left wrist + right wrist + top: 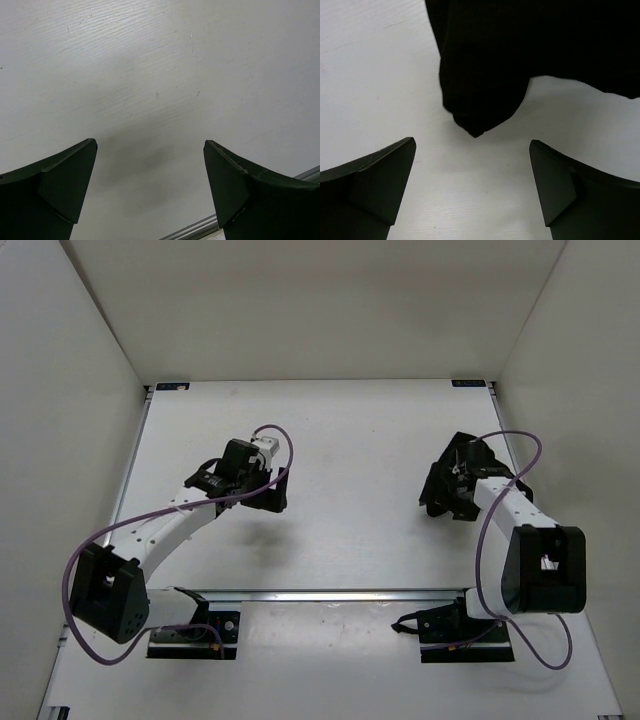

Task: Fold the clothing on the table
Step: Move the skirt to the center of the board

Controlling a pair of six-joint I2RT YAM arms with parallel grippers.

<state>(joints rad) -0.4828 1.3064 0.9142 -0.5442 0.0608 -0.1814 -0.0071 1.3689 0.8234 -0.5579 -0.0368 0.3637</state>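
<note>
Two grippers open; garment bunched at right

Left side: the left gripper (150, 145) hangs over bare table (350, 430), fingers spread wide with nothing between them, well apart from the garment.

Right side: the clothing (485, 60) lies as a crumpled black heap on the right half of the table. The right gripper (472, 142) is poised at this heap, fingers parted and holding nothing. From above, black gripper and black fabric cannot be cleanly separated. From the right wrist, the fabric fills the area ahead of the fingertips. One pointed fold reaches toward the gap and stops just short of the line between the two tips. No finger contact with the fabric is visible.
</note>
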